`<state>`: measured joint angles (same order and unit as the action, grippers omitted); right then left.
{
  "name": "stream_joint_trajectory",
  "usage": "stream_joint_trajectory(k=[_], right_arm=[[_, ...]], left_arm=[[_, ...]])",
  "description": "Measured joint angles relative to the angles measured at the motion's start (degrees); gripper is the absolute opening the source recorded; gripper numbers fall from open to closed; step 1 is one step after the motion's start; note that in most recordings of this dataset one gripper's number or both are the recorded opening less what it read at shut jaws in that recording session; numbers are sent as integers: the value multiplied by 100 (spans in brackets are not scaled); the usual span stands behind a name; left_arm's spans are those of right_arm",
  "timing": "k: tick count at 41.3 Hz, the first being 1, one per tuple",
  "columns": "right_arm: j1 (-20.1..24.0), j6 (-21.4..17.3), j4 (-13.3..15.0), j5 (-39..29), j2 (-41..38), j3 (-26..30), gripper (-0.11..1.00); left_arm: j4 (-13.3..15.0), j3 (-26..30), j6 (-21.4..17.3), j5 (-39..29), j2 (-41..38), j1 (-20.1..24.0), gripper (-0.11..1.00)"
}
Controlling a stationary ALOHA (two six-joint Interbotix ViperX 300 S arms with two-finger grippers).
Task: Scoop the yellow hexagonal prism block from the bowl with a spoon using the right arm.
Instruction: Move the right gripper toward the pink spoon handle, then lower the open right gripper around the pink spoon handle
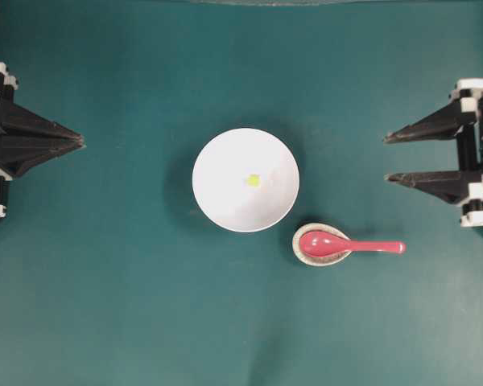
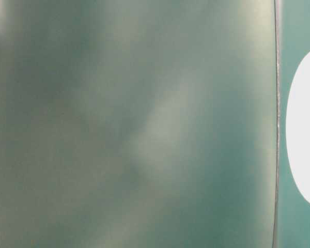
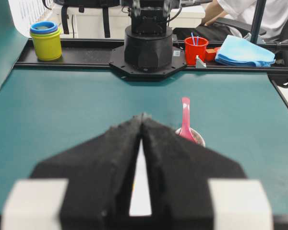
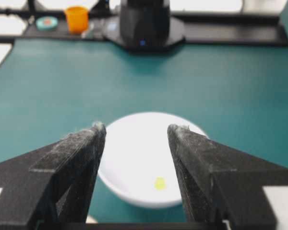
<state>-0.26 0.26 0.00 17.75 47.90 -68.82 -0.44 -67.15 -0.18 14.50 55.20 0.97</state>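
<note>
Right end effector (image 1: pixel 386 158) level at worktop (image 1: pixel 105 322) edge, jaws wide, holding nothing, aimed at bowl (image 1: pixel 225 201). Left end effector (image 1: pixel 82 142) level, jaws pressed together. Spoon (image 1: pixel 338 244) untouched.

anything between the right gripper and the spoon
Nothing: in the overhead view only bare green mat lies between the open right gripper and the spoon, whose scoop sits in the speckled rest.

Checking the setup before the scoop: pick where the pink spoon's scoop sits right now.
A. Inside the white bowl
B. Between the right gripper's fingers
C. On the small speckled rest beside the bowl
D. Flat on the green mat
C: the spoon lies with its scoop on the speckled rest just beside the bowl, held by neither gripper.
</note>
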Motion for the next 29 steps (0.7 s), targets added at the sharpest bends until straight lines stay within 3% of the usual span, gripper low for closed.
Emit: stream_joint_trajectory(k=[14,21,29], right_arm=[[35,-88,-44,1547,-1020,-527,59],[246,-202,-352,2250,-1670,-721,59],[870,-316,-932,3182,-2505,-905,59]], left_arm=[[-9,9,0,-18,-70,0,8],[-9,0,0,-18,-35,0,8],[-9,0,0,-18,-18,0,8]])
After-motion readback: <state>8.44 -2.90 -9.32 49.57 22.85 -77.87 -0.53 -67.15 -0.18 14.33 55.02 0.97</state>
